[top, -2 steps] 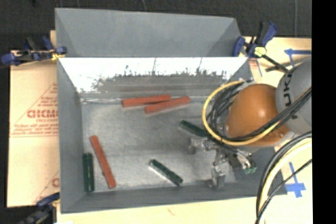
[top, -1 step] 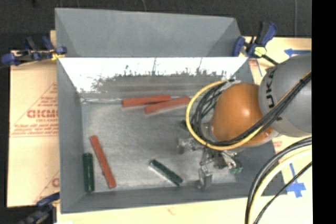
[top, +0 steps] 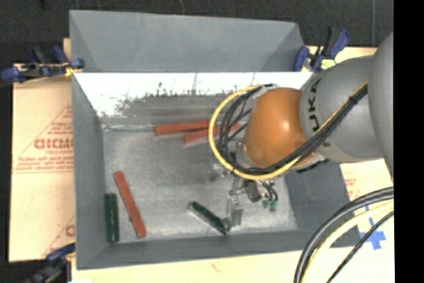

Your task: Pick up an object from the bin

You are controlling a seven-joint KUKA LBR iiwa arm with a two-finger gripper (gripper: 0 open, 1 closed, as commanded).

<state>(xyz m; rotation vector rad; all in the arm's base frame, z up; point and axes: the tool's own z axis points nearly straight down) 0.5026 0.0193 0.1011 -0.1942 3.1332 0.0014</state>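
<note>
The arm (top: 354, 109) reaches into the grey bin (top: 87, 169) from the right, its orange wrist cover (top: 275, 126) hanging over the right half of the floor. The end effector (top: 234, 207) sits low near the front wall. Just beside it, on its left, a short dark green stick (top: 207, 217) lies slanted on the floor, with its nearer end right at the tip of the end effector. From this angle it cannot be told whether the end effector is apart, together, or clamped on anything, because the wrist and its cables hide most of it. Whether it touches the green stick is also unclear. That stick is the nearest thing to it and, as a judgement, the likeliest candidate for the pick. The other things lie well apart from it: a red stick (top: 129, 204) and a second dark green stick (top: 111, 217) side by side in the front left corner, and two reddish sticks (top: 180, 129) close together along the far wall. Nothing is seen lifted off the floor, so the task reads as somewhere around the approach or the grasp. What appears to remain is a secure hold on one thing and the lift clear of the bin.
</note>
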